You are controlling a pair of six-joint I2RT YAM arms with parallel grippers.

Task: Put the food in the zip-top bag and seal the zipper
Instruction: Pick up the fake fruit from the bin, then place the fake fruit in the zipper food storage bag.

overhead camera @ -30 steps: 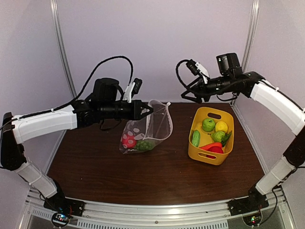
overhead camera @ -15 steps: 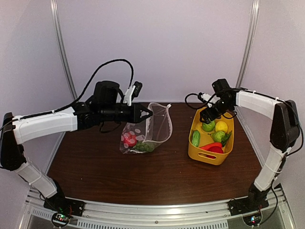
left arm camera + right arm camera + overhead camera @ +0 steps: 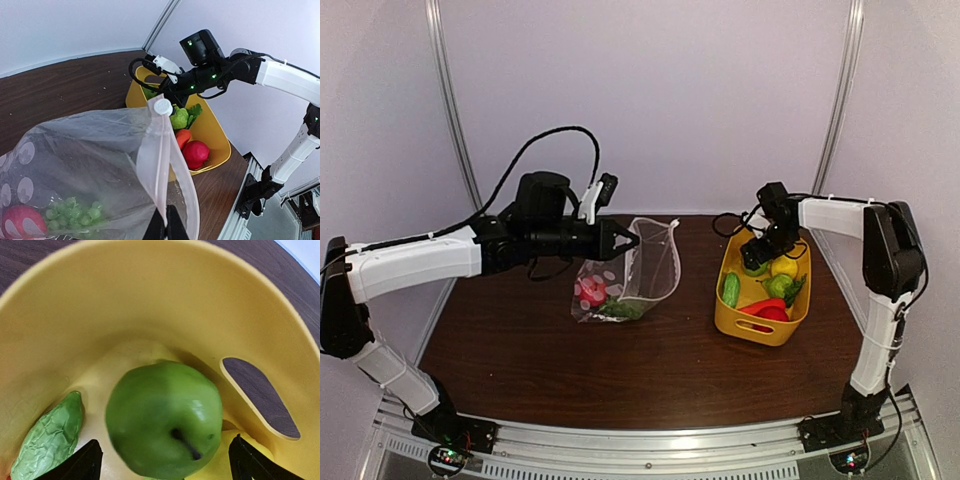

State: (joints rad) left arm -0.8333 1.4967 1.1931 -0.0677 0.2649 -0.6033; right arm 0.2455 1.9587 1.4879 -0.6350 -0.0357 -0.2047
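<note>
My right gripper (image 3: 165, 457) gaped astride the green apple (image 3: 164, 415) beside the basket (image 3: 150, 300) wall; left gripper (image 3: 165, 226) clamped the zip-top bag (image 3: 90, 150) rim.

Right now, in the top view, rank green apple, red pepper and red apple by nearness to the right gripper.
1. Green apple, just ahead of the right gripper.
2. Red pepper, yellow basket's near end.
3. Red apple, inside the zip-top bag, leftward.
</note>
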